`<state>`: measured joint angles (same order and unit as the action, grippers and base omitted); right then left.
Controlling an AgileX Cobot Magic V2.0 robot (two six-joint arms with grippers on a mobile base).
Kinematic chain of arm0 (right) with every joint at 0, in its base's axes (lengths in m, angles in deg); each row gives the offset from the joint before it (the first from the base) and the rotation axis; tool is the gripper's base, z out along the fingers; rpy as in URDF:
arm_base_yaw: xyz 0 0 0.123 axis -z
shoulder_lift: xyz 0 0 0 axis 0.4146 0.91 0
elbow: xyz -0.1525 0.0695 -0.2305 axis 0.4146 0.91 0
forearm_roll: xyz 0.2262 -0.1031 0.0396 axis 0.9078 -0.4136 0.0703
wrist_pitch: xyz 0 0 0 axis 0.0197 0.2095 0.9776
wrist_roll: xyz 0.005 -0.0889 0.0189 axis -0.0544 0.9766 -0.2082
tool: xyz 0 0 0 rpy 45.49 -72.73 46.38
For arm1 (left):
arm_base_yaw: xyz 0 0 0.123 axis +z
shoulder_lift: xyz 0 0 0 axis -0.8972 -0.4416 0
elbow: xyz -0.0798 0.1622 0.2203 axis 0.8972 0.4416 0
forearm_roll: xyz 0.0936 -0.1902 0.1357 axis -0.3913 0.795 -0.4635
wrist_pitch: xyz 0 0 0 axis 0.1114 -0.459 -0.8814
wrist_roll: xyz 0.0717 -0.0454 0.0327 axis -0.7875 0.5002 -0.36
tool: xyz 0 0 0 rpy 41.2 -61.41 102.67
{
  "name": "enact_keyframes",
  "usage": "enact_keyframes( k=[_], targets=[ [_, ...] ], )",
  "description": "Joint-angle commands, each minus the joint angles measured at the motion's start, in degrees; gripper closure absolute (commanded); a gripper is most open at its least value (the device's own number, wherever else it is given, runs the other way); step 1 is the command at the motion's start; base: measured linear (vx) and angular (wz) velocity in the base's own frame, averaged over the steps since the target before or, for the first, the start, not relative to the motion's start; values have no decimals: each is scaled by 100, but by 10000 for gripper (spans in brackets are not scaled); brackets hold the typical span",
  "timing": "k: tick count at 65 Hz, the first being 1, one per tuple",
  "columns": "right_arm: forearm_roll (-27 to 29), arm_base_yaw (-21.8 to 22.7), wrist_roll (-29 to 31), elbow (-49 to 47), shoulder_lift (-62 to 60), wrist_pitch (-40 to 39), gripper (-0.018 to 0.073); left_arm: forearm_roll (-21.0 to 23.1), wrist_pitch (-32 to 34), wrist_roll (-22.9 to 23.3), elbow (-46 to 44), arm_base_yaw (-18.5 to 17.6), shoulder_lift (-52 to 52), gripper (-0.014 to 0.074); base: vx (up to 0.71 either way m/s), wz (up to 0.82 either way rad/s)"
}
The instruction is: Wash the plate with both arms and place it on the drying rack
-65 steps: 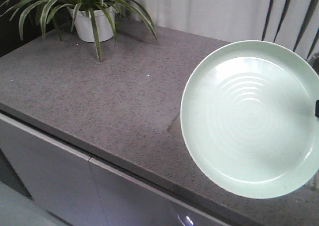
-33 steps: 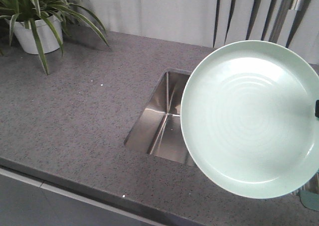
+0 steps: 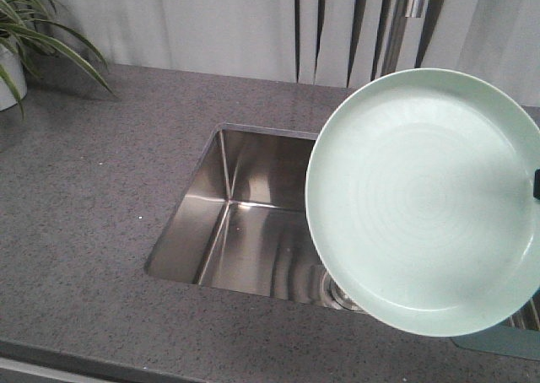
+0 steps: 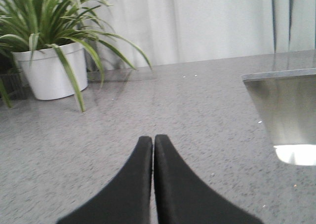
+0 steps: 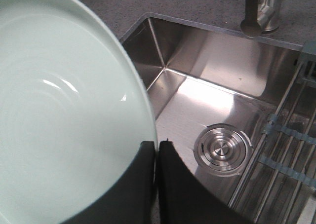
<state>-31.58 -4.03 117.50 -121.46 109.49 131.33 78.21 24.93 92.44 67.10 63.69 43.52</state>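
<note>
Left fingers (image 4: pixel 136 189) pressed together; right fingers (image 5: pixel 175 187) clamp the plate (image 5: pixel 59 110) rim.

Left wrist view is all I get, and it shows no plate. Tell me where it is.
Observer: The plate is held up by the sink, its face tilted toward the front camera.
Operator: Say what holds it.
Observer: The right gripper is shut on its rim.
Operator: Name the spot to set it down.
Observer: The drying rack lies across the sink's right end, beside the round drain.
</note>
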Motion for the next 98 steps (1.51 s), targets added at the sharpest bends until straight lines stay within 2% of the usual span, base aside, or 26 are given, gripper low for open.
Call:
enact_keyframes(
  k=[1,98],
  targets=[
    [321,30,22,-138,-26,-236,570,48,430,6,100,-31,86,602,4,-25],
    [321,30,22,-138,-26,-236,570,48,430,6,100,-31,86,602,3,-14]
  ],
)
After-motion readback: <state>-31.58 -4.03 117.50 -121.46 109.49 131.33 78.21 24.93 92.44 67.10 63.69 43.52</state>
